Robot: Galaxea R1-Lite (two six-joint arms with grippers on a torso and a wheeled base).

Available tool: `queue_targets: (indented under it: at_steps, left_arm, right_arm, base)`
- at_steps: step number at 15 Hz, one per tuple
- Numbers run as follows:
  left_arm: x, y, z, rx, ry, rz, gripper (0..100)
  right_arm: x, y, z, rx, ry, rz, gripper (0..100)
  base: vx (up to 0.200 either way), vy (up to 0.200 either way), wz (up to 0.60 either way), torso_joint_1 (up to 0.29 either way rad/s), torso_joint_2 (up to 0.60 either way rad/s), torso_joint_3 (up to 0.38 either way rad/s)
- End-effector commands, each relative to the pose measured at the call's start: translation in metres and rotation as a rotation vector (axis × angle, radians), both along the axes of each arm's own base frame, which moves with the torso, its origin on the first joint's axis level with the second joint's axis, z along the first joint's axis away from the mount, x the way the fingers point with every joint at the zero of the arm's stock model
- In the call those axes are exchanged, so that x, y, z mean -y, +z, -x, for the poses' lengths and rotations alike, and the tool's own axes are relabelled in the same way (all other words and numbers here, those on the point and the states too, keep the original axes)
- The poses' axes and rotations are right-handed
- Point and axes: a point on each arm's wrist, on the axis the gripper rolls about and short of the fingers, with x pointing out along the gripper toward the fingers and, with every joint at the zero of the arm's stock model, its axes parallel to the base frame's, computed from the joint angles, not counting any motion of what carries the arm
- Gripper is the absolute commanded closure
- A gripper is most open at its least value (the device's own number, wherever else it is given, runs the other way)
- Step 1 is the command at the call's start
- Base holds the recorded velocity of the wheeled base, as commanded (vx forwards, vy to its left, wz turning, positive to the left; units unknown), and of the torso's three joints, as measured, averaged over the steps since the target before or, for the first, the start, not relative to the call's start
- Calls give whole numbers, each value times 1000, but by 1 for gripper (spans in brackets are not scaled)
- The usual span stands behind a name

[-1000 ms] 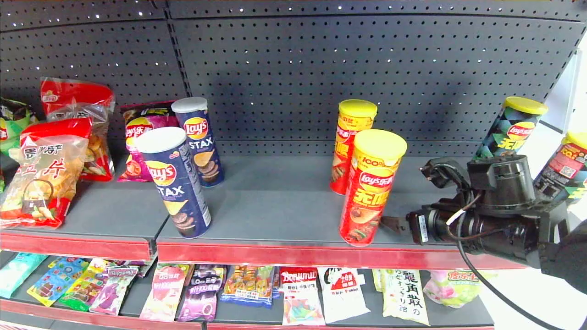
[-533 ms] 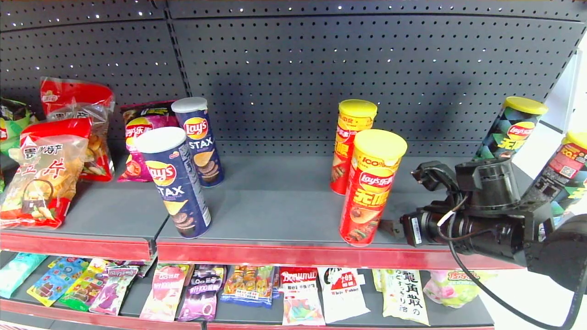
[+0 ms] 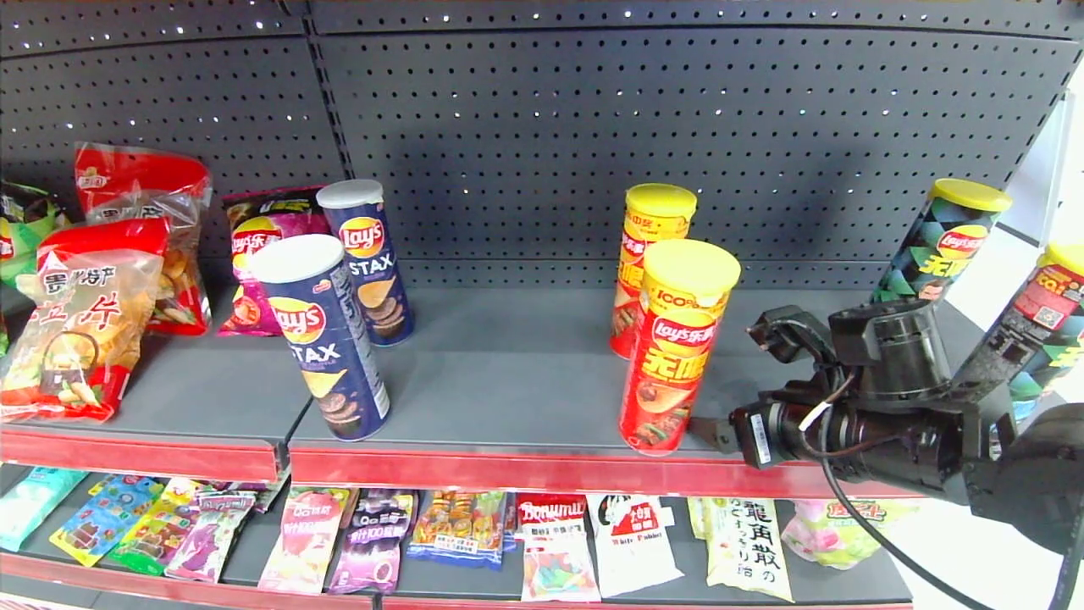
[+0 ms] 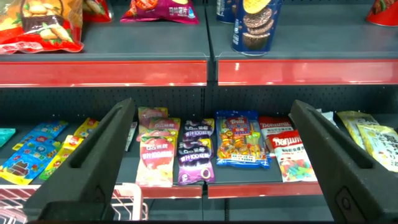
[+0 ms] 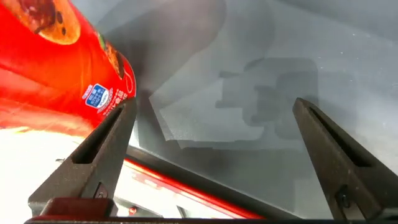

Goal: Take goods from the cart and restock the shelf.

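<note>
Hanging nearest, the left gripper has its two fingers spread wide with nothing between them. It is close to a corner of the white wire cart and faces the lower shelf. A row of candy packets stands there, some partly overlapping.

One level up, the right gripper is just as wide and holds nothing. It lies low over the front of the upper shelf, at 4 o'clock of the front red can. One fingertip is just beside that can's base; whether it touches cannot be told.

There are two red cans with yellow lids. The back red can stands at 11 o'clock of the front one, close behind it.

Two blue cans with white lids stand well apart from the red pair, toward 9 o'clock. They are the front blue can and, at 1 o'clock of it, the back blue can.

Two more yellow-lidded cans stand at the 3 o'clock edge, a patterned can and an edge can.

Four snack bags sit at the 9 o'clock end: two red bags, one magenta bag and one green bag.

Farthest back is the grey pegboard.
</note>
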Motion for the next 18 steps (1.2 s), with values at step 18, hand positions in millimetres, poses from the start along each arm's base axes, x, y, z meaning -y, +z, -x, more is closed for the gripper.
queue_targets:
  at_steps: [18]
  left_arm:
    - [0, 0, 0, 2, 0, 0, 0]
  right_arm:
    - [-10, 3, 3, 14, 39, -3, 0]
  base:
    - [0, 0, 0, 0, 0, 0]
